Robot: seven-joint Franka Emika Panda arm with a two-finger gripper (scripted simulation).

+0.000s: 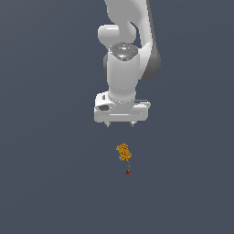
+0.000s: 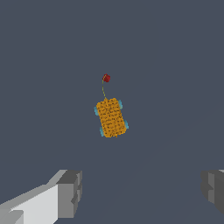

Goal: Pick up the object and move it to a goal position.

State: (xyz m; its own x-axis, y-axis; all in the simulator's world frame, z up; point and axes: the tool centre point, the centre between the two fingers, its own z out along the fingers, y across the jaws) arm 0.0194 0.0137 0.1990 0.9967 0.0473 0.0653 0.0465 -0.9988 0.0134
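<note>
The hand (image 1: 120,124) hangs above the worktop (image 1: 45,183) with its fingers (image 2: 70,192) spread wide and nothing between them. The orange lump (image 1: 123,151) lies on the worktop below the hand and slightly toward the exterior view's right, clear of both fingertips. A thin greenish line (image 2: 103,89) leads from one short end of the lump to a small red dot (image 1: 127,172).

Risks from this position:

1. Missed grasp. The lump is far smaller than the hand. In the wrist view it does not sit on the line joining the two fingers, so a straight descent probably puts the fingers beside it instead of around it. Centre the hand over the lump before lowering.

2. Poor finger alignment. The lump is oblong and lies slightly tilted in the wrist view. If the fingers close across its long axis or on a corner, the lump can twist or squirt out. Turn the hand so that the fingers meet the long sides.

3. Collision with the worktop. The lump appears to lie low, so the fingertips must descend almost to the surface. Overshoot drives them into the worktop.

4. Displacement. A fingertip landing on the lump can push it away.
</note>
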